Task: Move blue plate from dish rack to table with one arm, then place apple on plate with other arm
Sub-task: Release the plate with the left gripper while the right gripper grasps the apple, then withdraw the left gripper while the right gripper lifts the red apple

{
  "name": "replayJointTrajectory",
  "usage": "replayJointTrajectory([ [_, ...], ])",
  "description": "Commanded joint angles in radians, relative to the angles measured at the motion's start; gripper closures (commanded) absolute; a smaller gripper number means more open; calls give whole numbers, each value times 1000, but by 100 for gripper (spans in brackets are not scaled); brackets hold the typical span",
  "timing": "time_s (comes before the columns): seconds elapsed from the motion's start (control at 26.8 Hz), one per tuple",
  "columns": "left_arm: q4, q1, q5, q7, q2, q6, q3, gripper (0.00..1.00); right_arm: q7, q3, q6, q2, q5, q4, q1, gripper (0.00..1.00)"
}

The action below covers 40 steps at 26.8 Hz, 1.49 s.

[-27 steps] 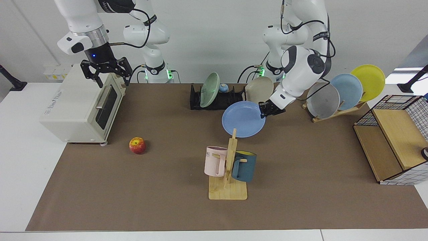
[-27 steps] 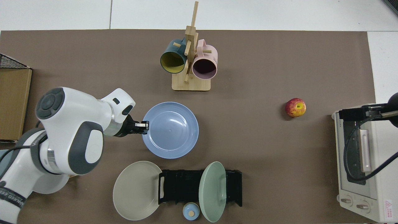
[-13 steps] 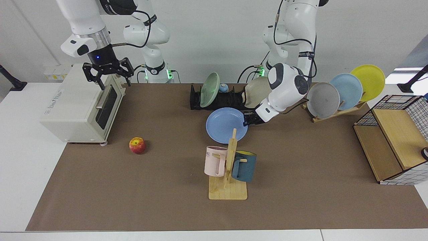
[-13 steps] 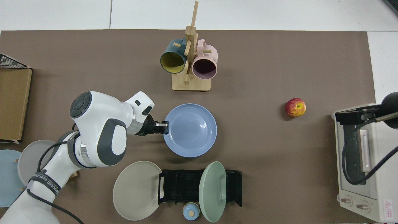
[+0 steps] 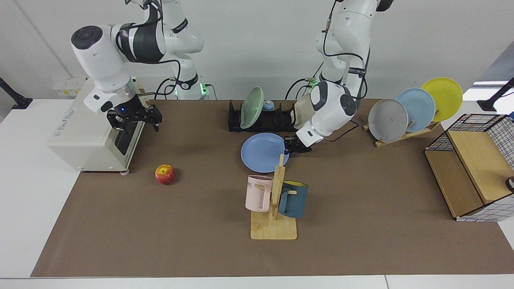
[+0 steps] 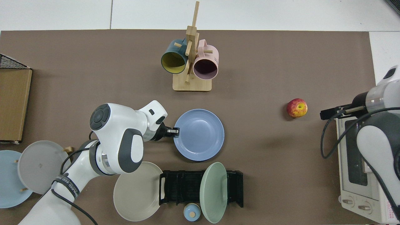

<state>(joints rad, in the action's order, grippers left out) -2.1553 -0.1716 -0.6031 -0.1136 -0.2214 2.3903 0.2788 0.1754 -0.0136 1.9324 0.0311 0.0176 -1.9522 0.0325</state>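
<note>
The blue plate [image 5: 263, 151] [image 6: 198, 135] lies flat low over the brown table [image 5: 361, 241] [image 6: 281, 62], in front of the black dish rack [image 5: 277, 120] [image 6: 182, 187]. I cannot tell whether it touches the sheet. My left gripper [image 5: 290, 147] [image 6: 175, 132] is shut on the plate's rim, on the side toward the left arm's base. The apple [image 5: 165, 174] [image 6: 297, 107], red and yellow, rests on the table in front of the oven. My right gripper [image 5: 135, 124] [image 6: 326, 114] hangs open and empty above the table, by the oven door and behind the apple.
A white toaster oven [image 5: 92, 132] stands beside the apple. A wooden mug stand [image 5: 275, 200] with two mugs is just in front of the blue plate. The rack holds a green plate [image 5: 251, 107], with a beige plate [image 5: 303, 108] beside it. A wooden plate stand [image 5: 401, 132] and wire-sided box [image 5: 474, 168] sit beyond.
The left arm has lowered the blue plate toward the table and carried it toward the apple's side. The right arm has come down from above the oven, nearer the apple.
</note>
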Motion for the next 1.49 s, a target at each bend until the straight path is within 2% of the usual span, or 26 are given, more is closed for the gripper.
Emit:
replayJointTrajectory([
  [0.0, -11, 0, -21, -23, -4, 13, -6, 0, 15, 7, 129, -85, -8, -51, 17, 0],
  [0.11, 2, 12, -4, -9, 7, -17, -9, 0, 24, 9, 207, -121, -8, -77, 7, 0],
  [0.22, 11, 26, 32, -5, 53, -98, -24, 0, 42, 9, 263, -169, -8, -77, 7, 0],
  [0.34, 61, 86, 168, 14, 83, -236, -41, 0, 53, 9, 319, -209, -8, -77, -5, 0],
  [0.48, 156, 112, 368, 89, 105, -399, -47, 0, 68, 14, 393, -276, -5, -77, -8, 0],
  [0.6, 201, 116, 446, 158, 138, -473, -43, 0, 65, 14, 441, -319, 13, -76, -16, 0],
  [0.78, 316, 118, 558, 180, 188, -606, -47, 0, 70, 14, 451, -339, 51, -73, -25, 0],
  [0.93, 466, 124, 600, 184, 186, -744, -52, 0, 72, 14, 450, -344, 51, -68, -29, 0],
  [1.04, 535, 142, 646, 190, 194, -787, -62, 0, 104, 15, 447, -344, 53, -67, -20, 0],
  [1.27, 568, 202, 635, 351, 246, -815, -56, 0, 157, 14, 441, -343, 104, -57, -14, 0],
  [1.45, 538, 231, 593, 319, 267, -818, -66, 0, 151, 14, 451, -349, 105, -59, -23, 0],
])
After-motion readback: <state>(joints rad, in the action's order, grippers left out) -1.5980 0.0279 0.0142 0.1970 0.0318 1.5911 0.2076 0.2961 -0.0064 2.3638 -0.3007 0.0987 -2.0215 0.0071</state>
